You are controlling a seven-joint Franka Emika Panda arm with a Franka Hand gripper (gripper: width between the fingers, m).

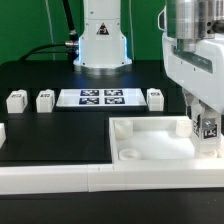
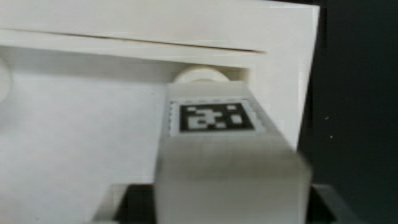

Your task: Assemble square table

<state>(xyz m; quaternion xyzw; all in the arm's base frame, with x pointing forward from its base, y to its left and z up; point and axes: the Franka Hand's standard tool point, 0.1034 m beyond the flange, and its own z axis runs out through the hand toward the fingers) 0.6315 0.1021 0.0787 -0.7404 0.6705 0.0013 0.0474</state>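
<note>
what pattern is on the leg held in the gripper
A blocky black-and-white square marker tag on the otherwise plain white leg; it shows best in the wrist view.

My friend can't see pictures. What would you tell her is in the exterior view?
The robot's gripper holds a short white tagged leg at a corner of the square table top, on the exterior view's right. Other loose legs sit beside the marker board on the black table.

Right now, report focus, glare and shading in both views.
Exterior view: even light, table top bright but detailed, the near arm slightly soft. Wrist view: soft overall, the tag readable, the leg shaded grey, the table top washed out.
</note>
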